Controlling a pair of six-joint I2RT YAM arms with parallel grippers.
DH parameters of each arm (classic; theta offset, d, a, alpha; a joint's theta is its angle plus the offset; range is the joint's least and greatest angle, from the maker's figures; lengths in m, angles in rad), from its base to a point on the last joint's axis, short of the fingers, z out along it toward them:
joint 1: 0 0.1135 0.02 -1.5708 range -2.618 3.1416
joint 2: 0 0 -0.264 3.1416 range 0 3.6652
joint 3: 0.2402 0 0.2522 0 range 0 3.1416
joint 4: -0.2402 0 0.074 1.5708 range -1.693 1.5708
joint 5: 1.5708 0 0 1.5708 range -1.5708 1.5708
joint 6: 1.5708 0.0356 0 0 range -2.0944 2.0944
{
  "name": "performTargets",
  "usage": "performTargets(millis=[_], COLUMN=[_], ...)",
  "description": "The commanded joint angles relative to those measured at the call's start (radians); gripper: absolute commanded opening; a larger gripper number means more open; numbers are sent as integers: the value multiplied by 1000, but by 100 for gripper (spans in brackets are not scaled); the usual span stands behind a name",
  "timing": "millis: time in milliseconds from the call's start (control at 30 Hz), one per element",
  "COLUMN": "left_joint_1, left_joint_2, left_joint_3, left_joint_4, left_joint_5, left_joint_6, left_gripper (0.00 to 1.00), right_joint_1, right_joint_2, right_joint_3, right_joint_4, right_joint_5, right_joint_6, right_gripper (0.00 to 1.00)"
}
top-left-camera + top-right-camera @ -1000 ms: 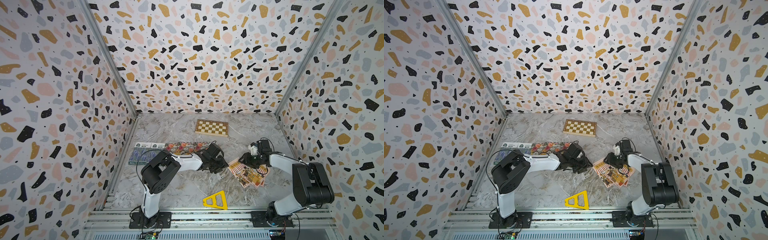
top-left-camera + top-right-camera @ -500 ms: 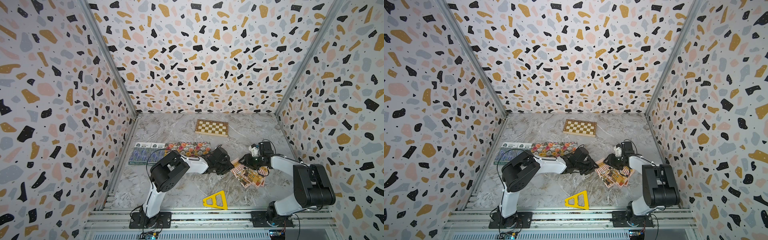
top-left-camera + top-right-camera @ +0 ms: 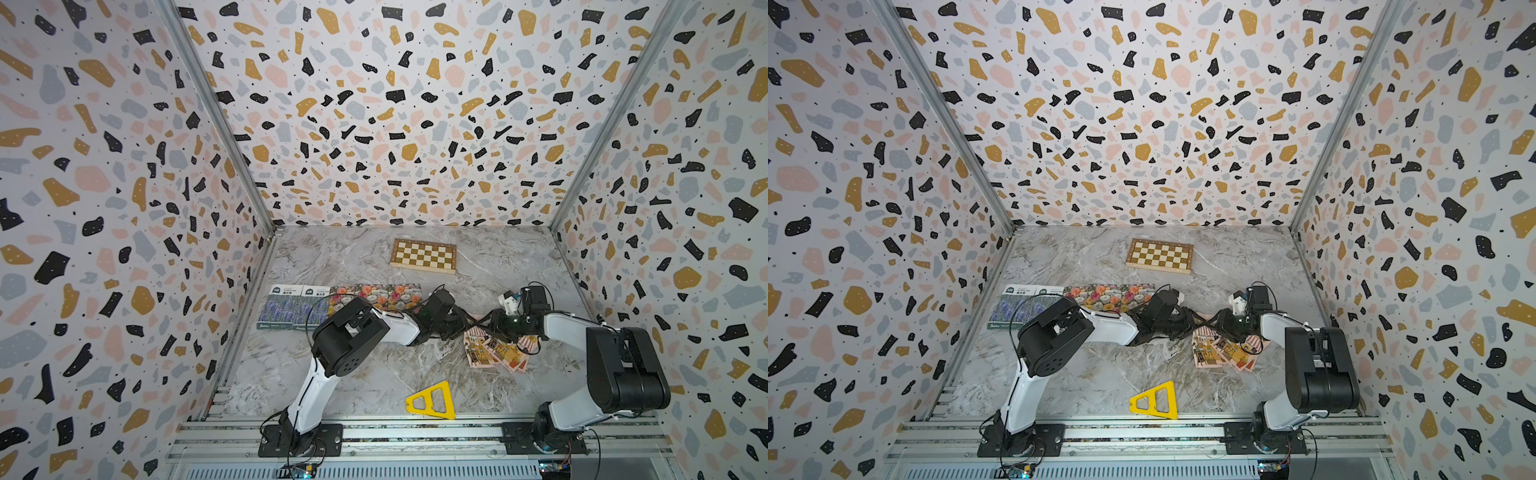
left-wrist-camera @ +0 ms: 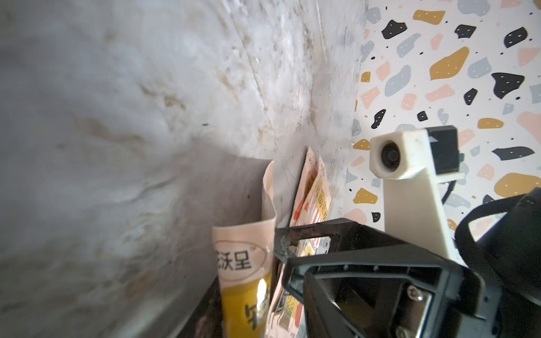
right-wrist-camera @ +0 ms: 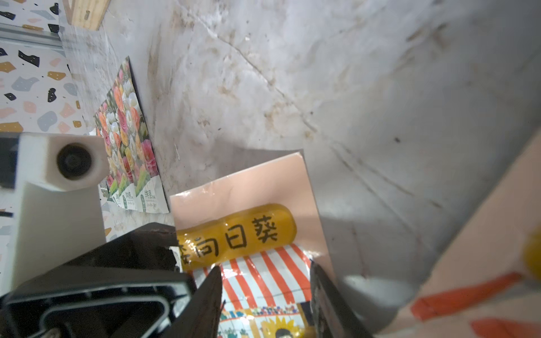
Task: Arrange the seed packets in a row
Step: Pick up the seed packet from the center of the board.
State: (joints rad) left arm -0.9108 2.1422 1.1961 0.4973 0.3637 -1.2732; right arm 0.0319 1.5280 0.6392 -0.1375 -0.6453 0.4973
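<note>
Two purple lavender seed packets (image 3: 286, 307) and several flower packets (image 3: 374, 296) lie in a row at the left. A loose pile of pink packets (image 3: 494, 353) lies to their right. Both grippers meet at the pile's far left corner, the left gripper (image 3: 461, 324) from the left and the right gripper (image 3: 496, 324) from the right. In the right wrist view the right gripper (image 5: 263, 269) is open, its fingers astride a raised pink packet (image 5: 248, 204). In the left wrist view that packet (image 4: 246, 263) stands curled against one dark finger (image 4: 209, 310), which sits well off centre. The other left finger shows dark at the bottom, left of the packet.
A brown-and-cream chessboard (image 3: 424, 255) lies towards the back. A yellow plastic triangle (image 3: 430, 401) lies near the front rail. Patterned walls close in the left, right and back. The two grippers stand almost tip to tip.
The left gripper has swung right, from the end of the flower packets to the pink pile. One pink packet's end has risen off the pile. The right gripper has barely moved.
</note>
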Motion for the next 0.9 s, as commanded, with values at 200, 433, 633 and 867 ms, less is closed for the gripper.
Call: performTargets(millis=[200, 433, 633, 867], left_joint_1=[50, 87, 88, 87], left_joint_2=[-62, -92, -81, -59], left_joint_3=[-35, -50, 5, 24], left_joint_4=[38, -5, -138, -123], left_joint_5=[117, 196, 228, 232], left_joint_6=[30, 81, 169, 175], left_gripper=[29, 23, 13, 5], right_joint_1=[-10, -8, -2, -2], right_joint_2=[-21, -52, -81, -91], right_joint_3=[-20, -26, -40, -29], right_joint_4=[-56, 6, 35, 36], right_joint_5=[29, 7, -25, -81], right_joint_6=[32, 66, 66, 32], right_gripper=[50, 50, 50, 50])
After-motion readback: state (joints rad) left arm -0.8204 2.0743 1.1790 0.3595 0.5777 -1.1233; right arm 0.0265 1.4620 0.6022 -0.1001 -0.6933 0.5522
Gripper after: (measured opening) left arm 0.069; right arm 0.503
